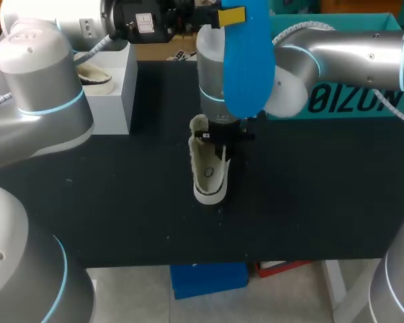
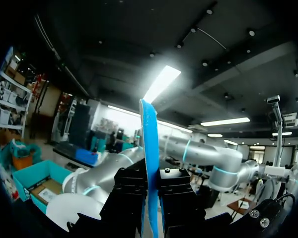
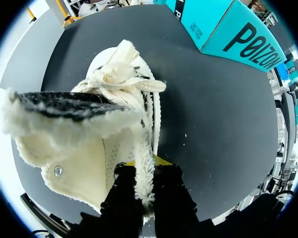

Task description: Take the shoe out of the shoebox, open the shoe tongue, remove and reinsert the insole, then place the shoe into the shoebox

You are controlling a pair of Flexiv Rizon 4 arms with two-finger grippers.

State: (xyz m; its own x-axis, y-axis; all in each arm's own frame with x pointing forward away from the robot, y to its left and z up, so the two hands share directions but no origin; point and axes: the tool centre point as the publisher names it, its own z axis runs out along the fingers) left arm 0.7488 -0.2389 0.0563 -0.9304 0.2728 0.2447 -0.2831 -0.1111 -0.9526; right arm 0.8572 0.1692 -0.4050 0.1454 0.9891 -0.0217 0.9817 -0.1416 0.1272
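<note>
**Current step.** The insole is out of the shoe, so removal is judged complete and reinsertion is the step in hand.

**Task items.**
- The shoe stands near the middle of the table, out of the box, which sits at the far left.
- The insole is blue. It is held in the air above the far end of the shoe and is clear of it.

**Tool state.**
- The left gripper is closed narrow on one end of the insole. In the left wrist view the insole runs edge-on between both fingers and out ahead of them.
- The right gripper is closed narrow on the fleecy rim of the shoe, one finger on each side. It holds the shoe in place on the table. In the head view this gripper sits at the far end of the shoe.

**Next move (judgement).**
1. Bring the free end of the insole down to the shoe opening.
2. Align the insole with the long axis of the shoe.
3. Feed the insole toward the toe.
4. Release the insole only once it lies flat inside.

**Caution.** The insole is thin and flexible. It may buckle or catch on the fleece lining if it enters at an angle.
</note>
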